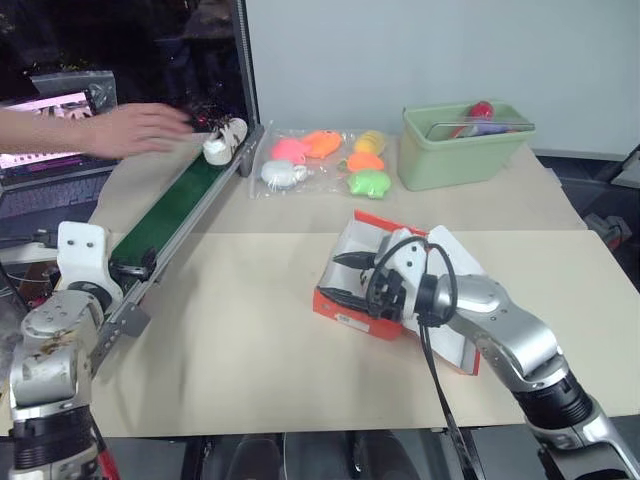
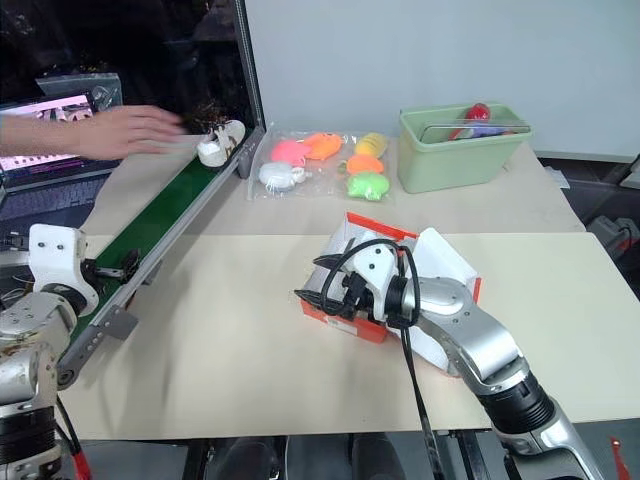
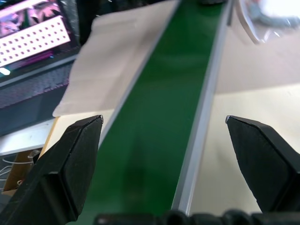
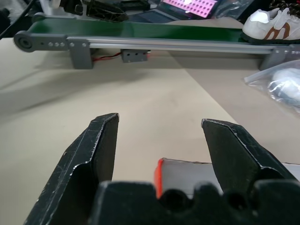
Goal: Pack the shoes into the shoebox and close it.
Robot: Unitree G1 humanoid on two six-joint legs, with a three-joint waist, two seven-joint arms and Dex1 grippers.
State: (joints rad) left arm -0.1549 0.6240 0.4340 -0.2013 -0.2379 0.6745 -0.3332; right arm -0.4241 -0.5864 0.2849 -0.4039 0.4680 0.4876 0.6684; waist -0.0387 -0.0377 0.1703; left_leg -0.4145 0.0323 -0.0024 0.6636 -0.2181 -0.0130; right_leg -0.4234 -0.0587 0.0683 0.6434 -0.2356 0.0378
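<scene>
White shoe (image 1: 224, 140) on belt end; orange-red shoebox (image 1: 350, 300) open

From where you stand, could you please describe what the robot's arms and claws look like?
Both arms are silver-grey metal segments with black ribbed joint sections and white housings at the wrists. The right arm carries black cables looping around its wrist and hanging down. The right claw and left claw each have two chunky black fingers with wedge-shaped, angular tips; the left arm looks scuffed.

person's hand (image 1: 135, 128) beside the shoe (image 1: 224, 140)
</scene>
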